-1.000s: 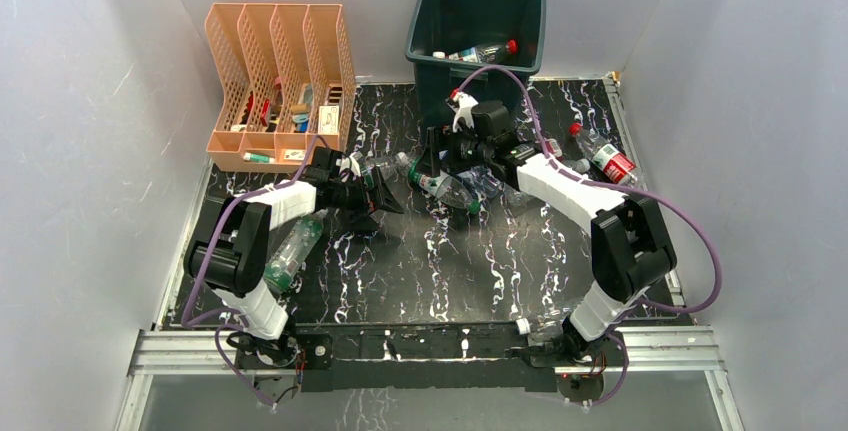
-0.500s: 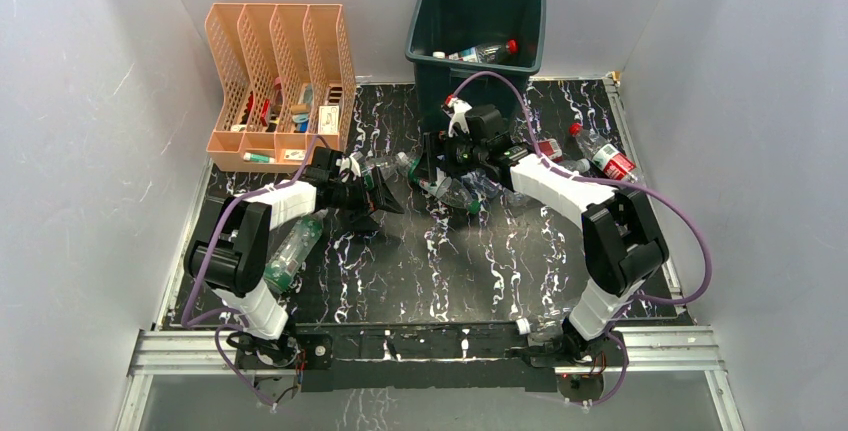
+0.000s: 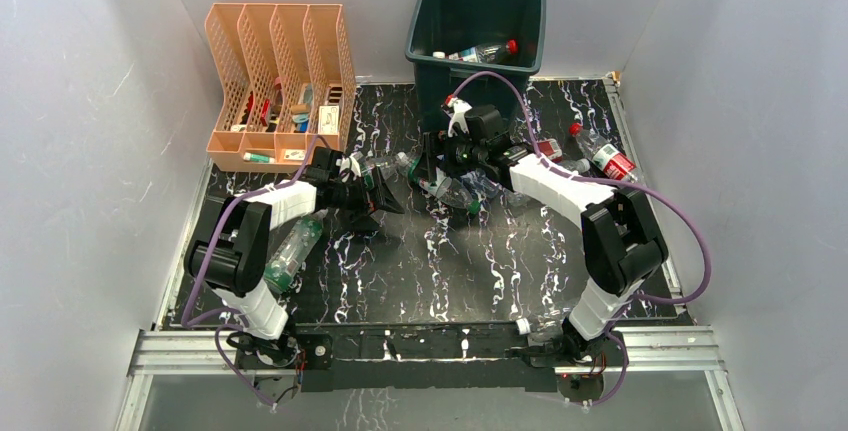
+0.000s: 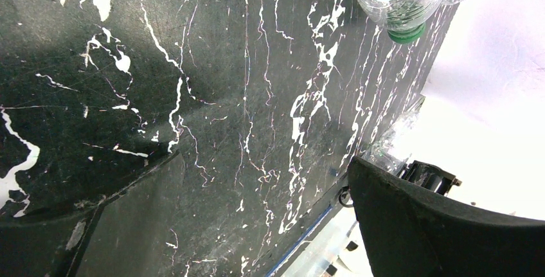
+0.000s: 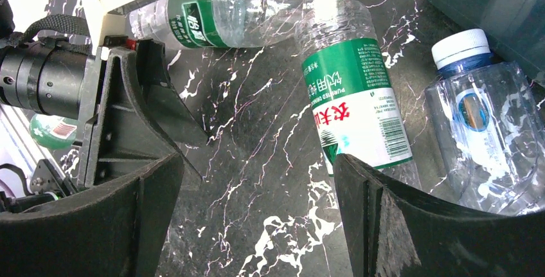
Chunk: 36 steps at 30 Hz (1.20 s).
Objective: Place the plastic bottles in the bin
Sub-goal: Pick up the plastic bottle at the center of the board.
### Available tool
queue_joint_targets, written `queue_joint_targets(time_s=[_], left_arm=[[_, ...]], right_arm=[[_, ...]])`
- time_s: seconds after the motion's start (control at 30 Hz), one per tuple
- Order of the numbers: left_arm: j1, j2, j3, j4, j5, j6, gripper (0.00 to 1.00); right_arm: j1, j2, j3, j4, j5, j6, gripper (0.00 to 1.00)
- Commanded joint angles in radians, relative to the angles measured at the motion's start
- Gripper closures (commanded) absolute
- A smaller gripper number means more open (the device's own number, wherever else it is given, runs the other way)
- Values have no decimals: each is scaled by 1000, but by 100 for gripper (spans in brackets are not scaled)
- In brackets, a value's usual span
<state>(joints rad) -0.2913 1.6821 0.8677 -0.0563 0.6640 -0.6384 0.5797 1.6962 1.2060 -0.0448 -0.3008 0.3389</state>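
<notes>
The right gripper [image 5: 257, 219] hung with its fingers spread wide, low over the black marbled table [image 5: 257, 135]. A green-labelled bottle [image 5: 357, 103] lay between them, close to one pad and not yet gripped. A blue-necked bottle [image 5: 488, 129] lay beside it, and a second green-labelled bottle [image 5: 218, 13] lay farther off. Just to the left, the left gripper [image 4: 257, 225] gaped equally wide and held nothing. At the far edge stood the dark green bin [image 3: 440, 11], with a red-capped bottle [image 3: 482, 51] inside.
</notes>
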Motion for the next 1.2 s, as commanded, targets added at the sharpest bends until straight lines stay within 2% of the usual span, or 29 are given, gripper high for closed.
queue_joint_targets(time_s=[0.0, 1.17], left_arm=[[-7, 17, 25, -7, 29, 14, 2], [-7, 26, 22, -3, 32, 17, 2]], right_arm=[[7, 17, 25, 47, 5, 12, 2], [12, 26, 19, 56, 5, 25, 2]])
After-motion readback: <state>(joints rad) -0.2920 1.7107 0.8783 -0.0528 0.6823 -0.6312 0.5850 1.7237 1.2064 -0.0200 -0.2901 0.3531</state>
